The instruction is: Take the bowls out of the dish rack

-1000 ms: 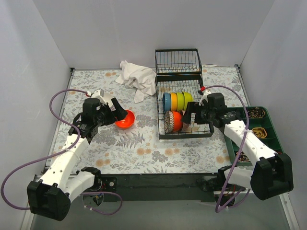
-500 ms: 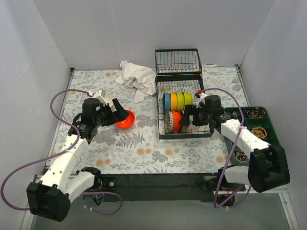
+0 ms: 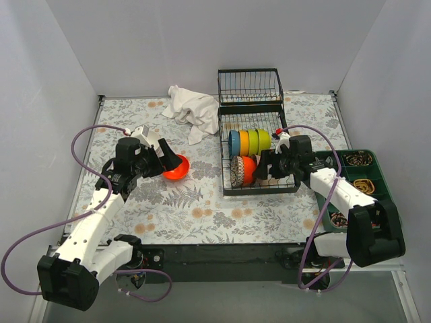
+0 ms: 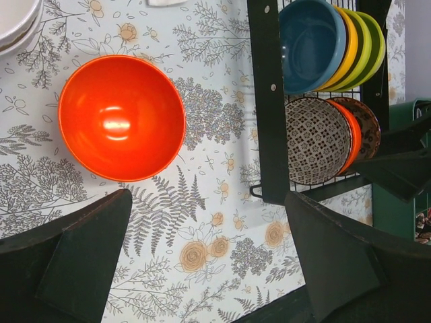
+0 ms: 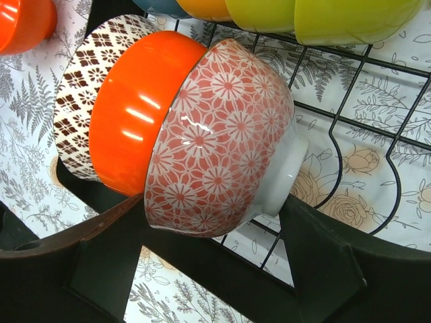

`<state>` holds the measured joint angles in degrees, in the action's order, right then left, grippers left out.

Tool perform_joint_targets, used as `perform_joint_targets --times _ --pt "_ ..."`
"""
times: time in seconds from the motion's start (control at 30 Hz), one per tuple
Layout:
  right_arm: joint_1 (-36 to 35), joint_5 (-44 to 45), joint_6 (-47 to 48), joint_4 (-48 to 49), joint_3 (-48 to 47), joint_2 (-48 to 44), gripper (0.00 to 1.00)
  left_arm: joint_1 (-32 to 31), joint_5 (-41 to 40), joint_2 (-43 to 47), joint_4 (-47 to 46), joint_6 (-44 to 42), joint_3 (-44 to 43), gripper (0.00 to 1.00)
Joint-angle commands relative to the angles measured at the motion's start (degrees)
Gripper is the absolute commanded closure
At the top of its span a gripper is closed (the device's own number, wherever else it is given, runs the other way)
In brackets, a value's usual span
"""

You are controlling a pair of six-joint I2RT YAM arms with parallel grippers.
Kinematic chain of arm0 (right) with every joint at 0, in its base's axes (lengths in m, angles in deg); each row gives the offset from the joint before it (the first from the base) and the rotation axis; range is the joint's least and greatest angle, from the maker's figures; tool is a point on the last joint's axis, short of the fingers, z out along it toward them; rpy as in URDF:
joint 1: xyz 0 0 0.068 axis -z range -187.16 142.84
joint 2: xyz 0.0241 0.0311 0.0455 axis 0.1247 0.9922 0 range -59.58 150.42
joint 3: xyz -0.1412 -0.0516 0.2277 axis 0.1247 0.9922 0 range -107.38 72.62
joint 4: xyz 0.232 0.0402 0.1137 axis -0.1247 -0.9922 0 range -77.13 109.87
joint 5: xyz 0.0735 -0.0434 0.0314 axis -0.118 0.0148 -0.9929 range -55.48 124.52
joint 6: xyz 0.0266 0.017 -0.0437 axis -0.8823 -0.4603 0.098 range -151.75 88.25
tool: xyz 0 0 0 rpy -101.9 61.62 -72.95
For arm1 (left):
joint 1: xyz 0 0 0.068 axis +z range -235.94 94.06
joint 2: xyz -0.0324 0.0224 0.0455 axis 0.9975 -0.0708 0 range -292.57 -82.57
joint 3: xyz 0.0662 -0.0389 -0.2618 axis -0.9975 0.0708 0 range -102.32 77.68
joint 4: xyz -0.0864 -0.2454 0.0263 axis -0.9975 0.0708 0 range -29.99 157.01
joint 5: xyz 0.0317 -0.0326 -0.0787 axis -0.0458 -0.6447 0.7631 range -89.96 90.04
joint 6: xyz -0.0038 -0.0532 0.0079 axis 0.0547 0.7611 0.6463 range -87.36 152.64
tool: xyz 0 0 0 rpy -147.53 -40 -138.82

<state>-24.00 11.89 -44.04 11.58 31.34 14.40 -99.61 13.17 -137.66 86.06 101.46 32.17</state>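
Observation:
The black dish rack stands right of centre. Its back row holds a blue bowl, a yellow one and two green ones on edge. The front row holds a brown-patterned bowl, an orange bowl and a red floral bowl. My right gripper reaches in from the right, open, one finger beside the floral bowl's rim and the other against its white foot. Another orange bowl sits upright on the table left of the rack. My left gripper hovers wide open beside that bowl, holding nothing.
A crumpled white cloth lies at the back, left of the rack's raised basket. A green compartment tray with small items sits along the right edge. White walls close in the table on three sides.
My right gripper has moved down into the rack's front row and now straddles the red floral bowl, with its jaws slightly narrower. The left arm has barely moved.

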Motion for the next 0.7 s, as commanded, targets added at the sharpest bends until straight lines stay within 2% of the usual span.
perform_joint_targets --times 0.0,0.13,0.27,0.3,0.37,0.67 --pt "0.41 -2.94 2.98 2.58 0.58 -1.20 0.18 -0.13 1.46 0.07 0.50 0.26 -3.00 0.02" --pt "0.49 -3.91 3.68 2.67 0.41 -1.73 0.27 -0.48 1.99 -0.63 0.68 0.53 -3.53 0.02" --pt "0.41 -4.52 4.30 2.58 -0.20 -2.61 0.48 -0.74 2.69 -1.33 0.59 1.06 -4.40 0.02" --pt "0.41 -4.53 4.30 2.32 -0.38 -3.04 0.64 -0.83 2.87 -1.42 0.59 1.14 -4.58 0.02" --pt "0.32 -4.44 4.30 1.79 -1.26 -3.48 0.76 -1.01 2.96 -1.77 0.59 1.32 -4.93 0.02" --pt "-1.18 2.41 4.56 -4.09 -5.13 -5.42 0.90 -2.58 3.66 -3.27 -1.51 3.42 -5.28 0.02"
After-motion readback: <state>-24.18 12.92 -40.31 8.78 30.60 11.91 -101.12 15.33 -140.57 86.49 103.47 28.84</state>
